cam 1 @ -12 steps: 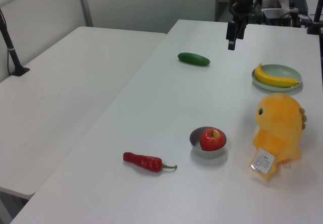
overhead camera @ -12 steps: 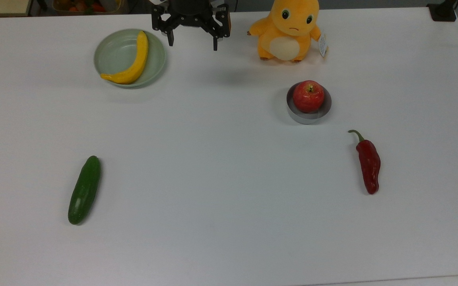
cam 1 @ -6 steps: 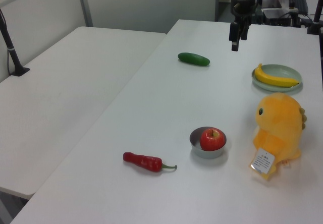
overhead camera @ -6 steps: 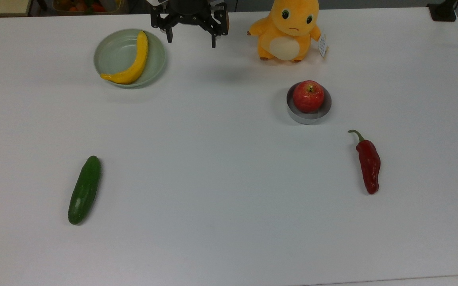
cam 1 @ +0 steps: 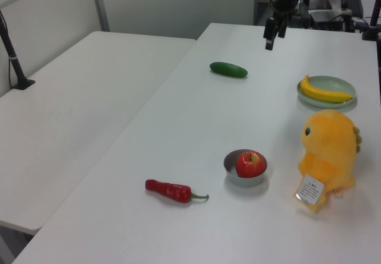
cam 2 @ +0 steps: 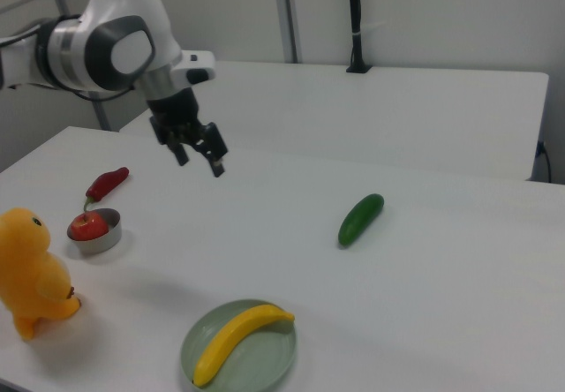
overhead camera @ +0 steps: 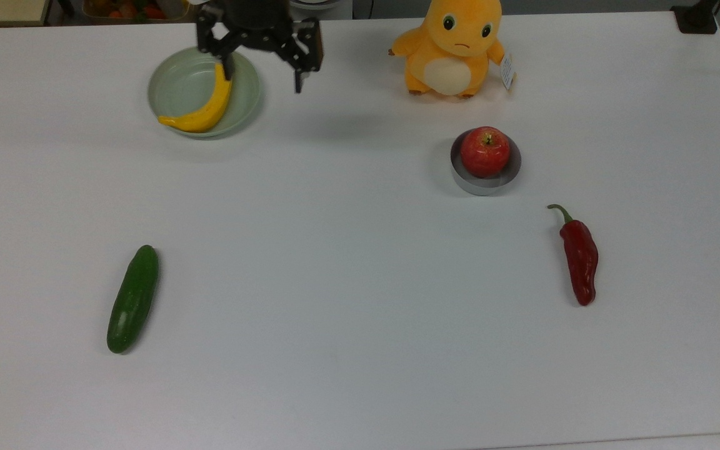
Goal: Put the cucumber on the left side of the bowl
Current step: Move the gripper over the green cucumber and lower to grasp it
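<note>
The dark green cucumber lies alone on the white table at the top view's lower left, also seen as cucumber and cucumber. The small silver bowl stands right of centre with a red apple in it; bowl, bowl. My gripper hangs open above the table's far edge, over the right rim of the pale green dish, far from the cucumber, with nothing between its fingers. It is also seen as gripper and gripper.
A pale green dish holds a banana at the back left. An orange plush toy sits behind the bowl. A dark red chili lies to the bowl's lower right in the top view.
My gripper has shifted toward the top view's left, from between the dish and the plush to over the dish's right rim. Its fingers stay open. No object has moved.
</note>
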Available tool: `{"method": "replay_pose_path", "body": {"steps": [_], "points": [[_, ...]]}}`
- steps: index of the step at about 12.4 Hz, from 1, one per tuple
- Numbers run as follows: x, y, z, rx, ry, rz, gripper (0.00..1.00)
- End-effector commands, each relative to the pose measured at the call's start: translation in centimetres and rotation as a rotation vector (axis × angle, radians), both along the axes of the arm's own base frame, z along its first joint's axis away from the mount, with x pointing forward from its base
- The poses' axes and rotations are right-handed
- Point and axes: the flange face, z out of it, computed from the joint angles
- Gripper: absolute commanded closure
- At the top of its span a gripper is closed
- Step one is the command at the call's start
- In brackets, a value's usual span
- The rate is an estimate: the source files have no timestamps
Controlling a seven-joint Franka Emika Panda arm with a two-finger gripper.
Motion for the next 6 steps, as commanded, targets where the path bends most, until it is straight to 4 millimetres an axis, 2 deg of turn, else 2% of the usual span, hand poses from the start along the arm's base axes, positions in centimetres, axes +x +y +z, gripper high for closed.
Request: {"method": "replay_pose_path", "body": {"steps": [1, 6], "points": [[3.7, -3.7, -2.5, -0.081, -0.077, 0.003, 0.0], [10.3, -10.1, -5.8, -0.117, -0.11, 0.04, 0.0]]}}
